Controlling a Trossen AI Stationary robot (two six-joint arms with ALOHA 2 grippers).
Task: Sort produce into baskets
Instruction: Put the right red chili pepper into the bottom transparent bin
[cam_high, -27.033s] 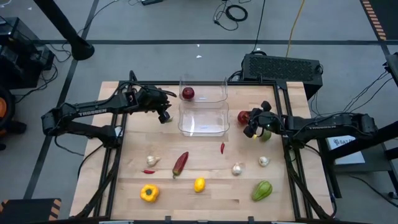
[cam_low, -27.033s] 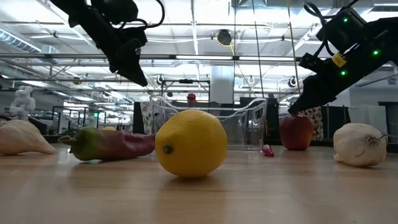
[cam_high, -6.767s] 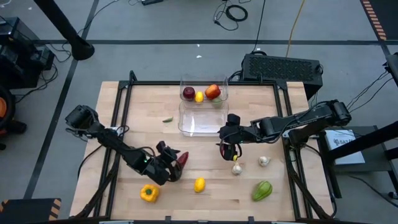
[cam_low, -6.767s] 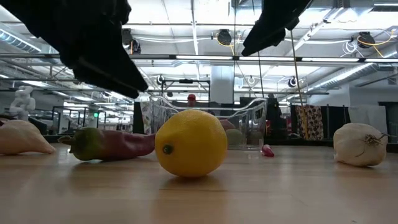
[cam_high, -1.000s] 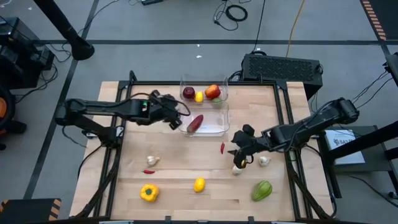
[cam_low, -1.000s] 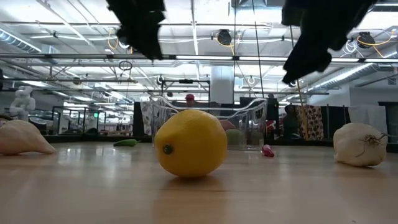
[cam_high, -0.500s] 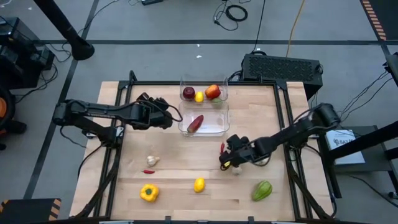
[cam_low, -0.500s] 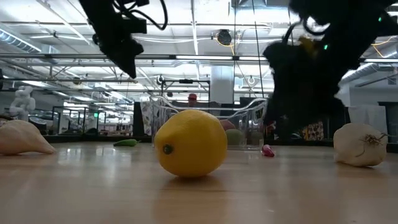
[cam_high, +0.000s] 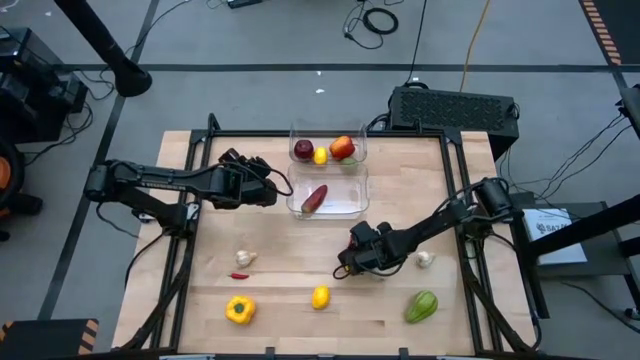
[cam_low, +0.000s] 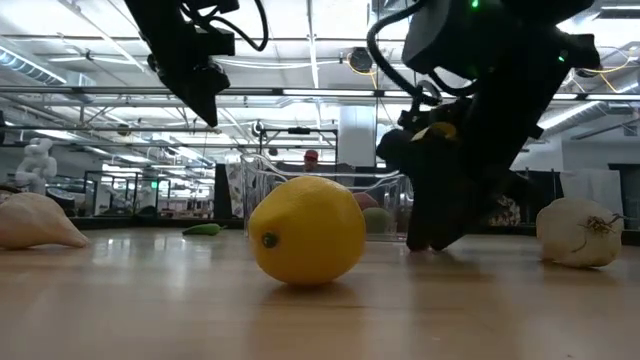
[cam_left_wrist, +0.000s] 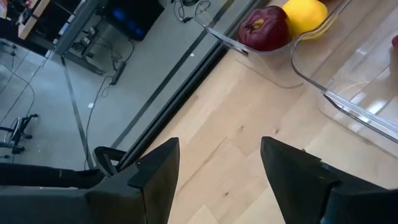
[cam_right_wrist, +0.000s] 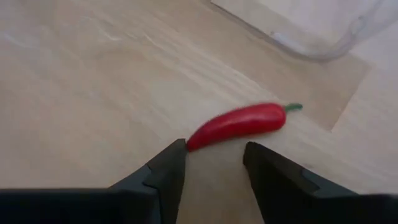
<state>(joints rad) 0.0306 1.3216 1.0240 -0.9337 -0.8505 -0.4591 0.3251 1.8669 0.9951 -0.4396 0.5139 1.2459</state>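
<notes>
My right gripper (cam_high: 344, 266) is low over the table with its fingers open, pointing steeply down. A small red chilli (cam_right_wrist: 239, 123) lies flat on the wood just beyond its fingertips (cam_right_wrist: 214, 152), pointed end next to one finger. My left gripper (cam_high: 272, 192) hangs open and empty above the table, left of the baskets. The far basket (cam_high: 355, 135) holds two red apples (cam_high: 302, 150) and a lemon (cam_high: 320, 155). The near basket (cam_high: 345, 205) holds a dark red pepper (cam_high: 314, 198). My right gripper comes at the chilli from above, slanting. The chilli's pointed end (cam_right_wrist: 191, 143) lies right beside one fingertip (cam_right_wrist: 177, 152), and I cannot tell whether they touch. The chilli rests flat on the table, ahead of the gap rather than between the fingers.
Loose on the near half of the table: garlic (cam_high: 243, 258), a red chilli (cam_high: 239, 275), a yellow pepper (cam_high: 239, 310), a lemon (cam_high: 320, 296), a green pepper (cam_high: 421, 305) and garlic (cam_high: 424, 259). A black box (cam_high: 455, 108) stands beyond the far right corner.
My right gripper has come down toward the table and moved toward its left and near edges, rolling at the wrist, until its fingertips stand at the chilli. My left gripper has drawn back a little from the near basket toward the table's left.
</notes>
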